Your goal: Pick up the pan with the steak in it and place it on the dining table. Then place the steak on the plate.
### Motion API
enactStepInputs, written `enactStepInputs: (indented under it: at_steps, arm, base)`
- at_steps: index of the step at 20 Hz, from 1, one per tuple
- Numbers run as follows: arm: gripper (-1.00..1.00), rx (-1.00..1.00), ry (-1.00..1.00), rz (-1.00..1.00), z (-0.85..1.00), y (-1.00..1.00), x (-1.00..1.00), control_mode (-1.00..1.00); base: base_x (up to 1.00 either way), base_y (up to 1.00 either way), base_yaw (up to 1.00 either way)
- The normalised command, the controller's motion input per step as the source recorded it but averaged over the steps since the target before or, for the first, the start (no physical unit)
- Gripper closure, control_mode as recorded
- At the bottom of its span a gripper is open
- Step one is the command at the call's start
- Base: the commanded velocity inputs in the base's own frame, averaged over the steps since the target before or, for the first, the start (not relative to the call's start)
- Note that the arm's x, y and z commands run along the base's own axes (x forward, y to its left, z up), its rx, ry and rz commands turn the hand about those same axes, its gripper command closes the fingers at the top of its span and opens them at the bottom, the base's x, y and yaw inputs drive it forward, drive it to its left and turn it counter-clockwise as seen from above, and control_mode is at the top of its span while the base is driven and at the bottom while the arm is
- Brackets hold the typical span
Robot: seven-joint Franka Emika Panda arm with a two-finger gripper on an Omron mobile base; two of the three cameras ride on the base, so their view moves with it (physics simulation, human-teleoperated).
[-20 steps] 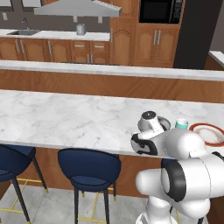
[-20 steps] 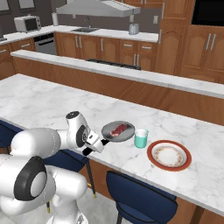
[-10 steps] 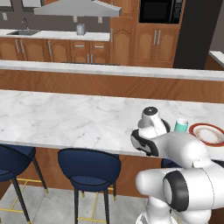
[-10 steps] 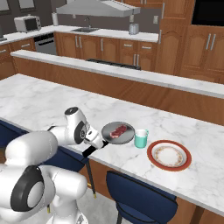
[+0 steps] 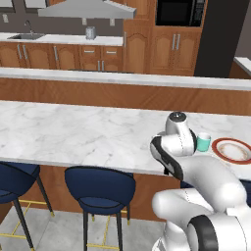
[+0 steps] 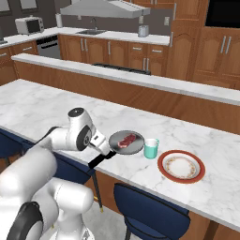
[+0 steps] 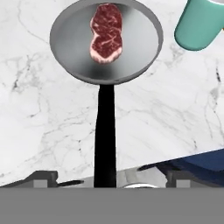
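Observation:
The grey pan (image 7: 106, 40) rests on the marble dining table (image 7: 39, 113), its black handle (image 7: 105, 131) running back toward me over the table's near edge. The red marbled steak (image 7: 106, 38) lies across the pan's middle. My gripper (image 7: 111, 179) is open, its dark fingertips (image 7: 43, 177) standing wide on either side of the handle's end without touching it. From the right base view, the gripper (image 6: 104, 149) sits just left of the pan (image 6: 126, 142), with the steak (image 6: 127, 138) in it. The red-rimmed plate (image 6: 181, 167) lies to the right, bare.
A teal cup (image 6: 151, 148) stands between pan and plate, close to the pan's rim. Dark blue stools (image 5: 100, 188) are tucked under the table's near edge. My own arm blocks the pan in the left base view, where the cup (image 5: 203, 142) and plate (image 5: 234, 150) show.
The jaws are still wide open around the end of the pan's handle. The pan stays on the table. The arm's elbow has shifted slightly.

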Motion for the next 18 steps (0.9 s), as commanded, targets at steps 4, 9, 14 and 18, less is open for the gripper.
enactStepInputs:
  at_steps: [4,9,14,18]
  arm:
    - [-1.00,0.01,-0.06,-0.03,0.18,-0.10,0.19,-1.00]
    - [-1.00,0.00,0.00,-0.02,0.00,-0.23,0.56,-1.00]
    - [-1.00,0.06,0.00,0.00,0.12,-0.30,0.69,-1.00]
    - [-1.00,0.11,0.00,0.00,0.72,-0.02,0.12,-1.00]
  base:
    - [0.00,0.00,0.00]
    - [0.00,0.00,0.00]
    - [0.00,0.00,0.00]
    - [0.00,0.00,0.00]
